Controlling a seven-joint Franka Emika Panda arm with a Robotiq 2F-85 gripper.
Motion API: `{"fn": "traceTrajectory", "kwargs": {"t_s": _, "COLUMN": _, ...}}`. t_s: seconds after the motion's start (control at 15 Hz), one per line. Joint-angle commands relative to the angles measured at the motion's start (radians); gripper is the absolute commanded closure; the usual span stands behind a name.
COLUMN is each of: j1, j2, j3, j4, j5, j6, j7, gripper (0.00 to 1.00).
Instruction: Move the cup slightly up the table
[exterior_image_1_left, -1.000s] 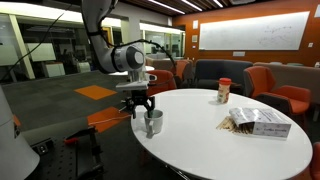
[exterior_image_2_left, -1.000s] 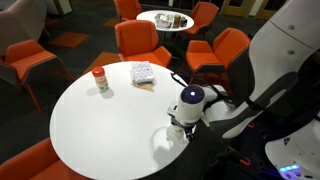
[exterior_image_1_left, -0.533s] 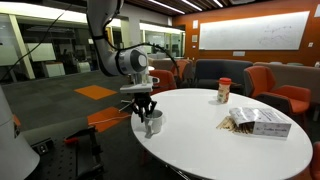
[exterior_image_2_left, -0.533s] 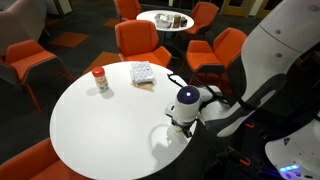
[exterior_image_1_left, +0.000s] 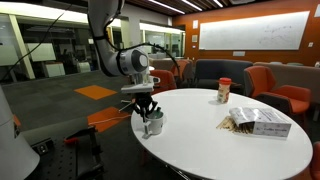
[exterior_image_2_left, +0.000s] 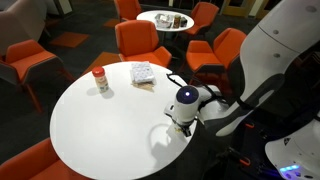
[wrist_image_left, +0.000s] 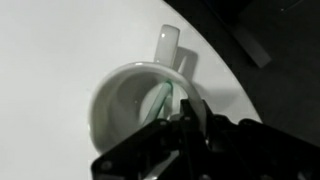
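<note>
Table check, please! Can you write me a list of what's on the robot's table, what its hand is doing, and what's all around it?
Surface: round white table; nothing spilled that I can see.
Job's things: cup upright near the table edge by the robot, green stick inside it, handle free.
Clutter: red-lidded jar and a package, both far from the cup.
Hand: hand is right at the cup's rim; whether it is gripping cannot be told.
Cables: a thin dark cable loops beside the arm, off the tabletop.
Surroundings: orange chairs around, and a smaller white table further back.
</note>
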Motion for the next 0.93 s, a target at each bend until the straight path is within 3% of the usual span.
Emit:
{"fn": "traceTrajectory", "kwargs": {"t_s": 0.0, "j1": 0.007, "j2": -0.015, "j3": -0.016, "j4": 0.001, "j5": -0.001, "j6": 0.003, "j7": 0.026, "gripper": 1.00}}
{"fn": "traceTrajectory", "kwargs": {"t_s": 0.47, "j1": -0.048, "j2": -0.053, "j3": -0.036, "j4": 0.047, "j5": 0.093, "j6": -0.034, "j7": 0.050, "gripper": 1.00}}
{"fn": "traceTrajectory", "kwargs": {"t_s": 0.87, "j1": -0.063, "j2": 0.009, "j3": -0.069, "j4": 0.261, "j5": 0.188, "j6": -0.202, "j7": 0.140, "gripper": 1.00}}
